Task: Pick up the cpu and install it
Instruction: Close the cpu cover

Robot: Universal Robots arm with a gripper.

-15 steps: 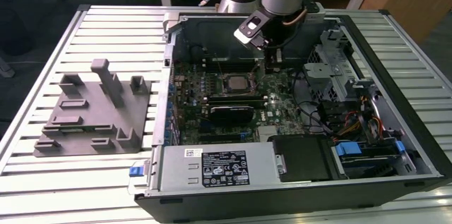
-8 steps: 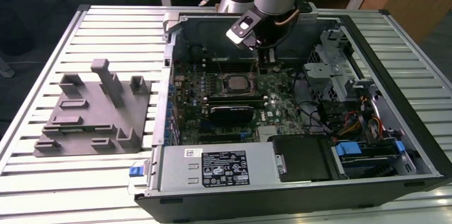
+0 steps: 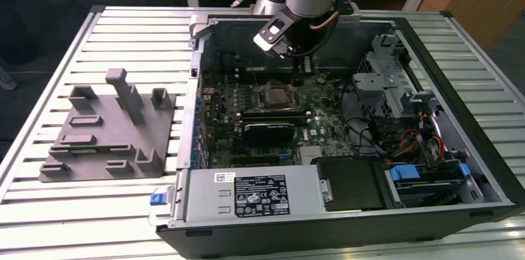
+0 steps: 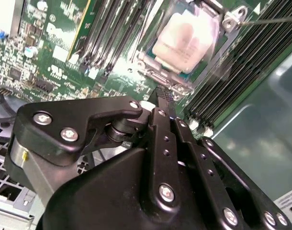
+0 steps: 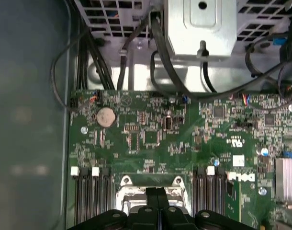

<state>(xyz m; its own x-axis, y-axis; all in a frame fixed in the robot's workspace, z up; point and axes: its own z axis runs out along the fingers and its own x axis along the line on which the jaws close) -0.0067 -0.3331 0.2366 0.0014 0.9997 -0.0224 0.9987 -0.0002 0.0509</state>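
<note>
Silver-topped cpu (image 4: 184, 40) lies in the socket (image 4: 158, 76); my gripper (image 5: 158, 192), fingers together and empty, hangs near its edge. Risk, as I judge it: pressing a chip that sits askew could bend contacts.

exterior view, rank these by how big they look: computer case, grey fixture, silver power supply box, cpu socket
1. computer case
2. grey fixture
3. silver power supply box, clearly smaller than the fixture
4. cpu socket, smallest by far

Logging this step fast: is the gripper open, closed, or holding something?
Gripper: closed, holding nothing; the cpu sits in the socket beyond its fingertips.
</note>
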